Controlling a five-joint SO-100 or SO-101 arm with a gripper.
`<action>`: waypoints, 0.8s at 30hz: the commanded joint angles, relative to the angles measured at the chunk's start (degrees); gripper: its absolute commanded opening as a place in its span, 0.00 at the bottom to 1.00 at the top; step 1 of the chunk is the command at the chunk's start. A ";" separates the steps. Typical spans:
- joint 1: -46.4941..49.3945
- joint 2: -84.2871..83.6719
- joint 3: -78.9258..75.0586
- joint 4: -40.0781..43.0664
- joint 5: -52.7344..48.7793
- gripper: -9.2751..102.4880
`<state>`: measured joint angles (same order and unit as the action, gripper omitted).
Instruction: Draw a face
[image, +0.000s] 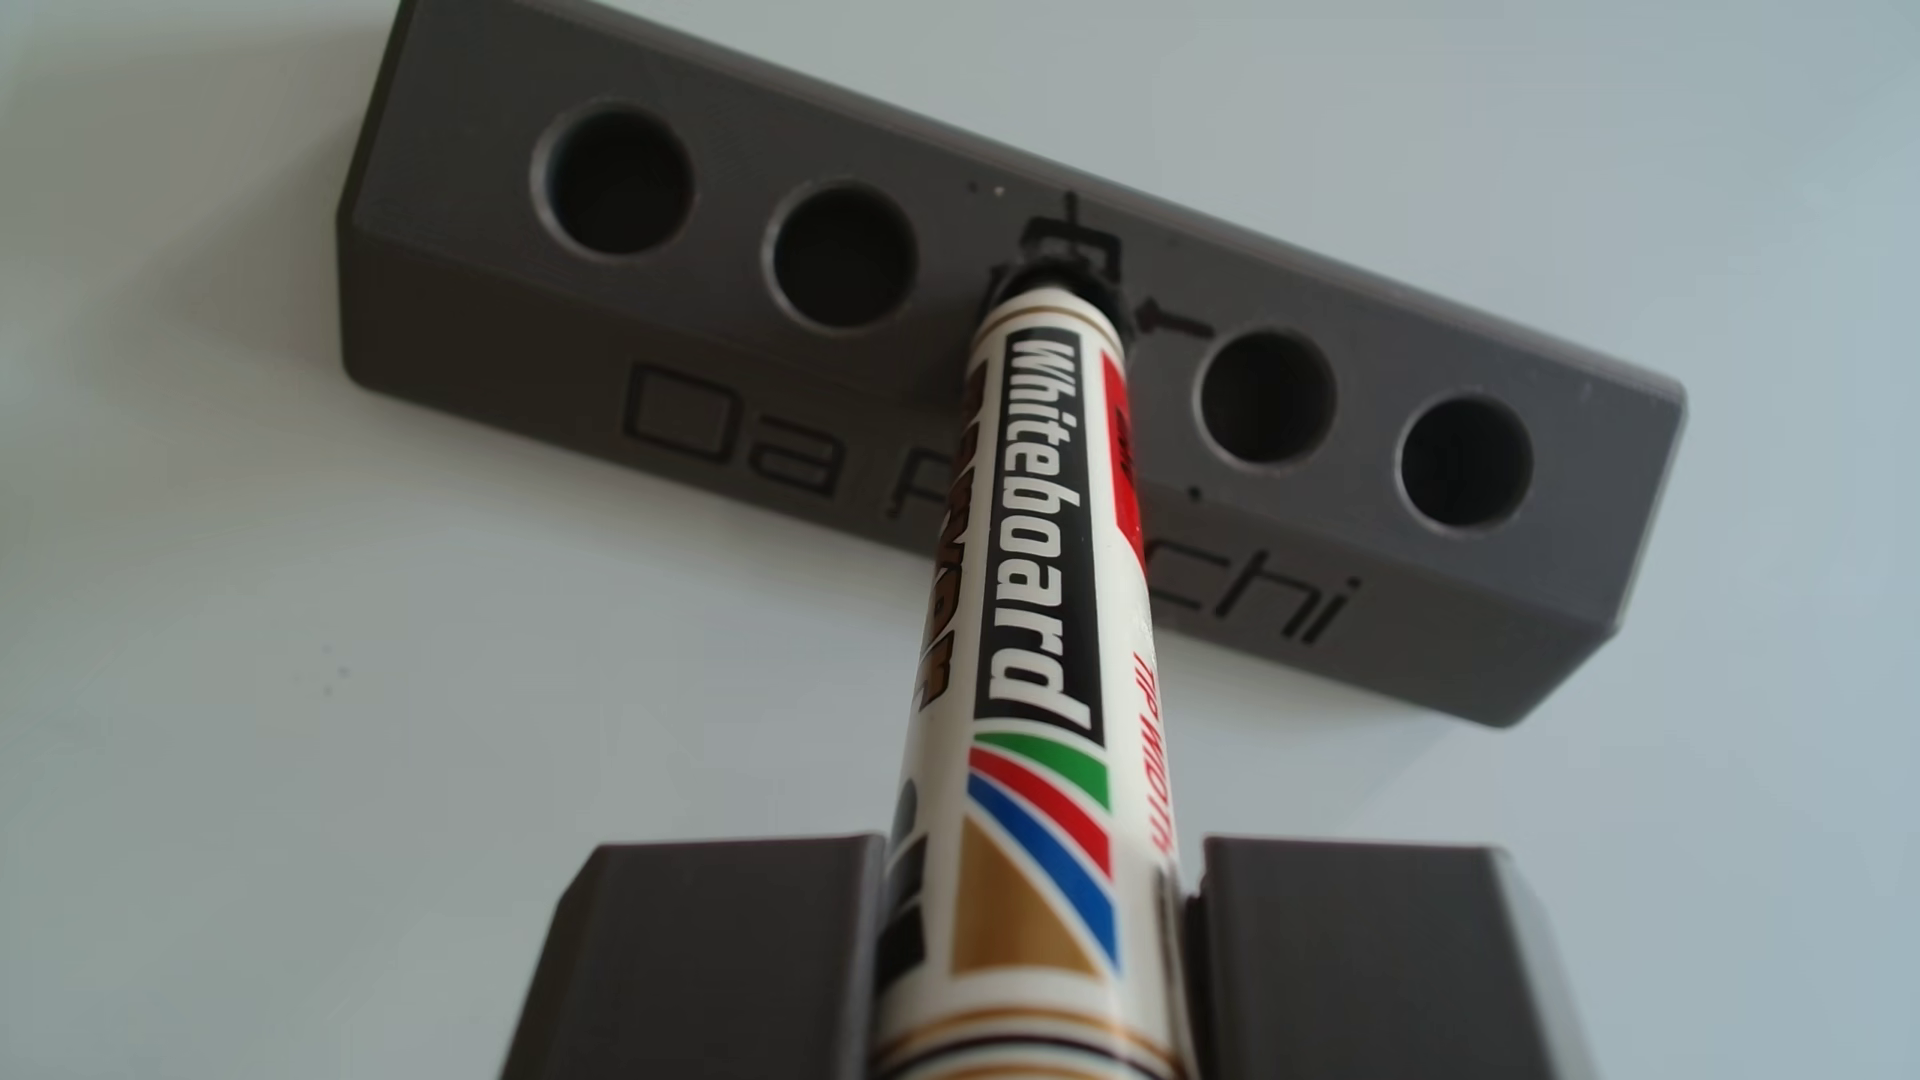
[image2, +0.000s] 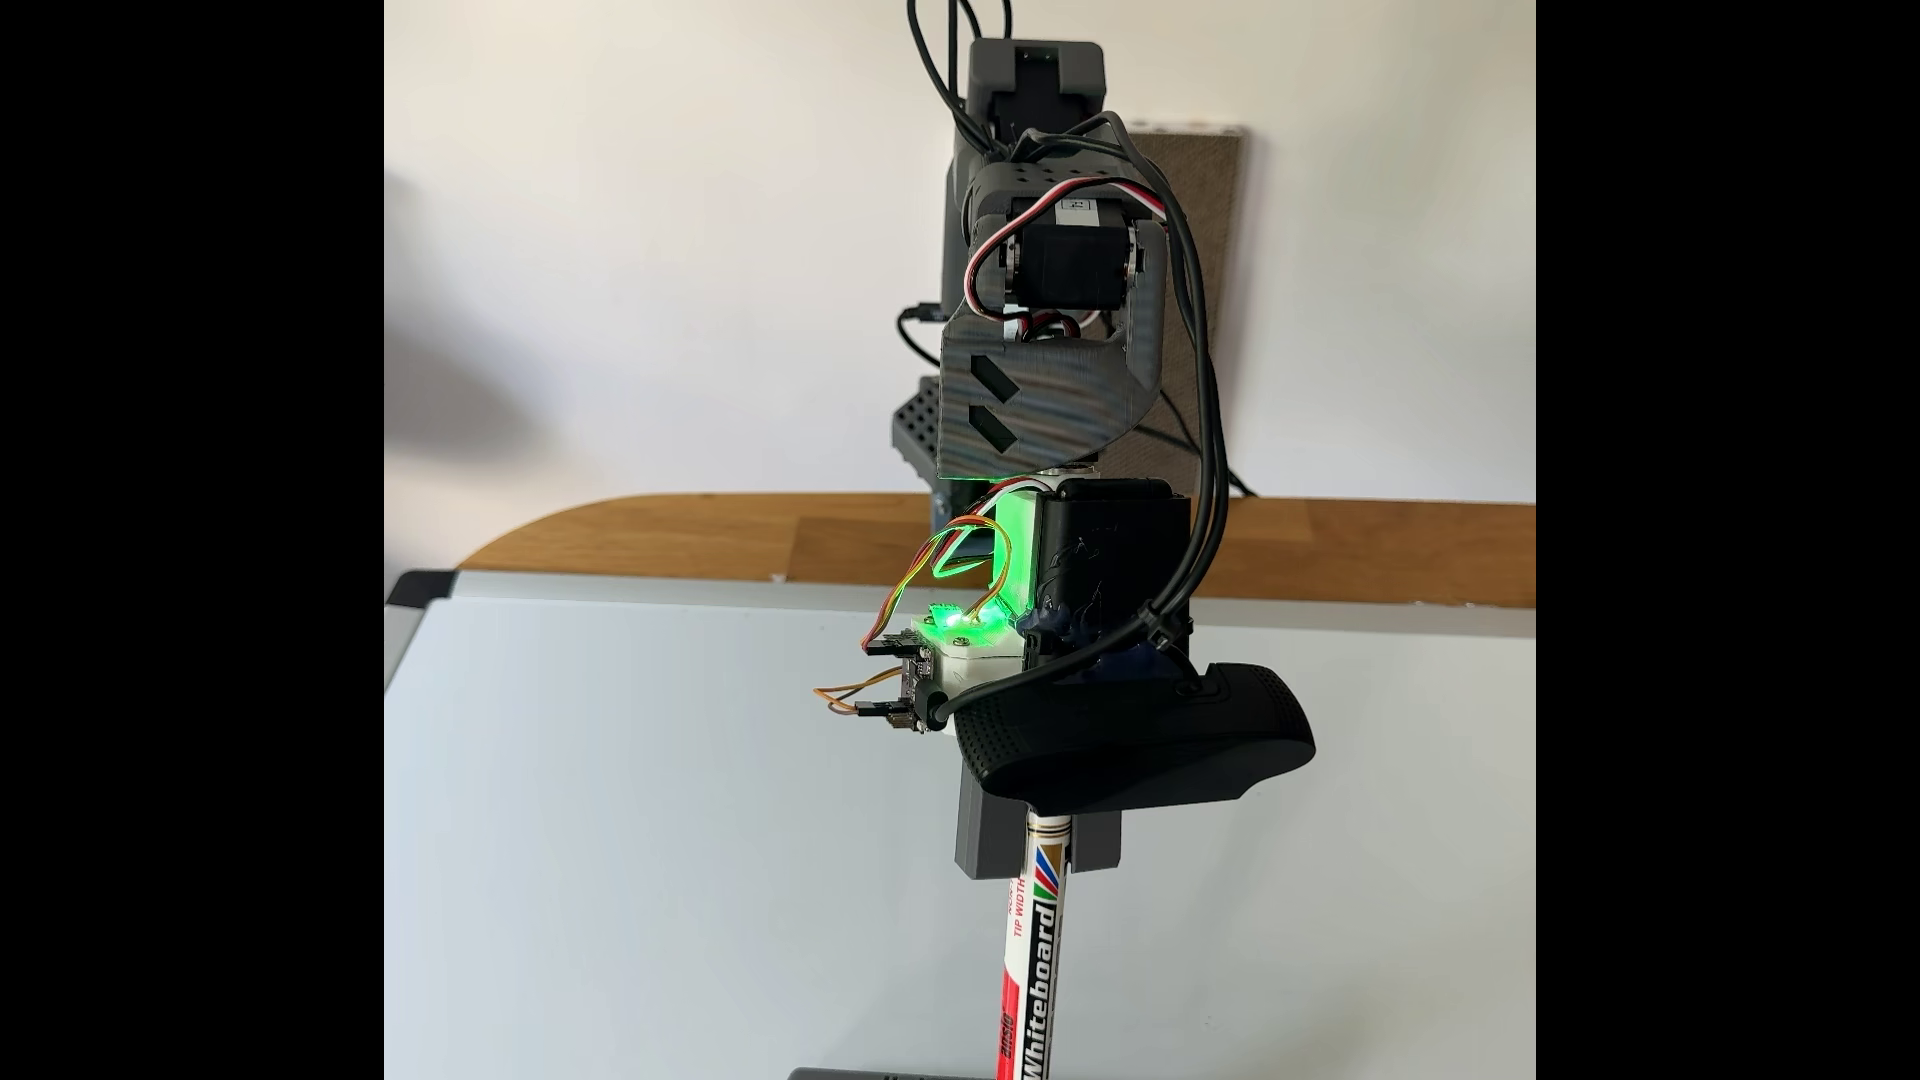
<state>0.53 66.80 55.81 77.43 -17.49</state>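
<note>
My gripper (image: 1039, 935) is shut on a white whiteboard marker (image: 1039, 582) with a black label and colour stripes. Two grey fingers (image: 717, 955) clamp its body from both sides. The marker's far end sits in the middle hole of a grey pen holder block (image: 499, 291) with engraved letters on its front. In the fixed view the gripper (image2: 1039, 857) points the marker (image2: 1034, 966) down toward the holder's top edge (image2: 894, 1074) at the bottom of the picture. The whiteboard (image2: 644, 831) lies blank under the arm.
The holder has several open round holes (image: 613, 179) on either side of the marker. A black webcam (image2: 1132, 743) hangs on the wrist with cables and a lit green board (image2: 951, 621). A wooden table edge (image2: 727, 540) runs behind the whiteboard.
</note>
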 joint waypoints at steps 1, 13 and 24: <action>-0.26 8.70 -3.78 -1.32 0.35 0.07; -0.18 12.39 -3.69 0.35 0.44 0.07; 0.88 16.79 -3.60 1.85 0.00 0.07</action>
<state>0.62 76.99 55.81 78.40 -17.40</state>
